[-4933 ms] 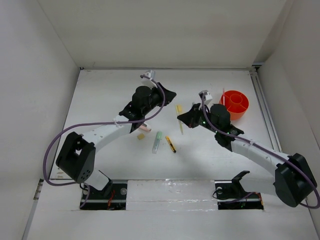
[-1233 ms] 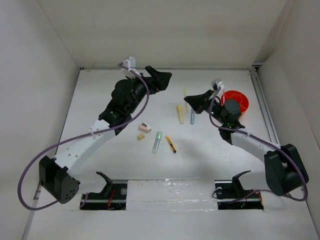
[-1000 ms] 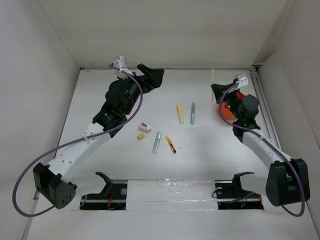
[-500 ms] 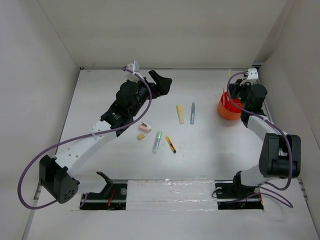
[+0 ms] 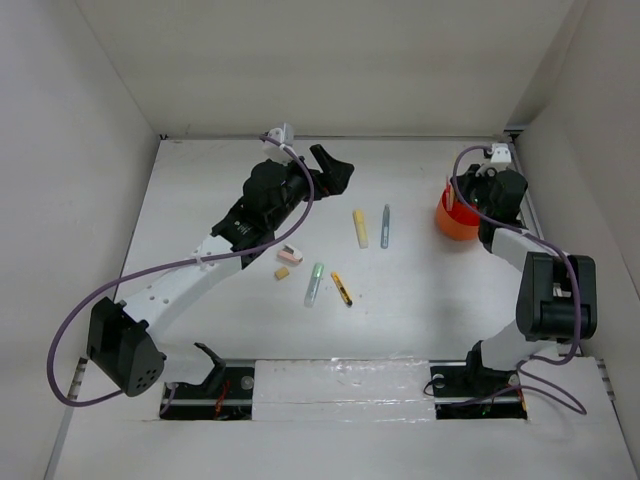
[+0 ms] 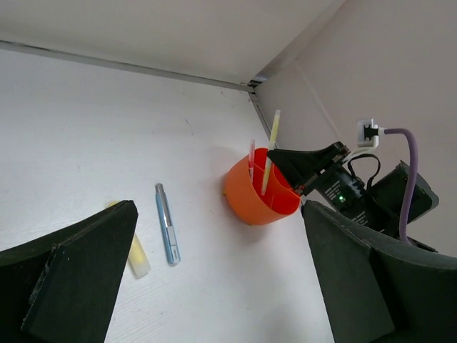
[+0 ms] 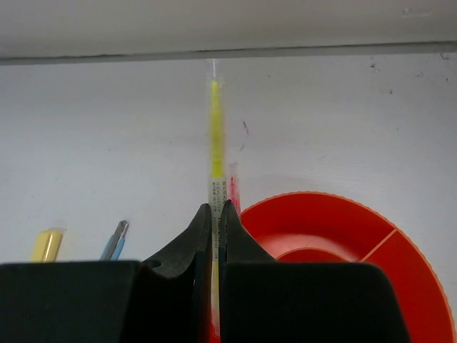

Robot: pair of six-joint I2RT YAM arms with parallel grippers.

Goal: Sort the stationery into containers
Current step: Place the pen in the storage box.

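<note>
Two closed fingers of the right tool (image 7: 216,207) pinch the thin yellow pen (image 7: 214,136) upright over the orange pot (image 7: 321,229), a red pen (image 7: 233,187) standing just beside the tool. The yellow pen's lower end hides behind the fingers, so its compartment cannot be told. Far to that tool's left, the left tool (image 5: 335,166) gapes wide, holding nothing, a grey-blue pen (image 6: 167,225) on the tabletop (image 6: 71,128) ahead of it.

A thin yellow pen (image 7: 214,121), pinched in the right end effector (image 7: 215,209), is held upright with its lower end in the orange pot (image 5: 455,222), beside a red pen (image 7: 233,187). On the counter (image 5: 200,200), a yellow marker (image 5: 360,228) and grey-blue pen (image 5: 385,226) are seen side by side; a green marker (image 5: 315,284), yellow-black pen (image 5: 342,289), pink eraser (image 5: 290,254) and tan eraser (image 5: 282,272) are scattered nearby.
</note>
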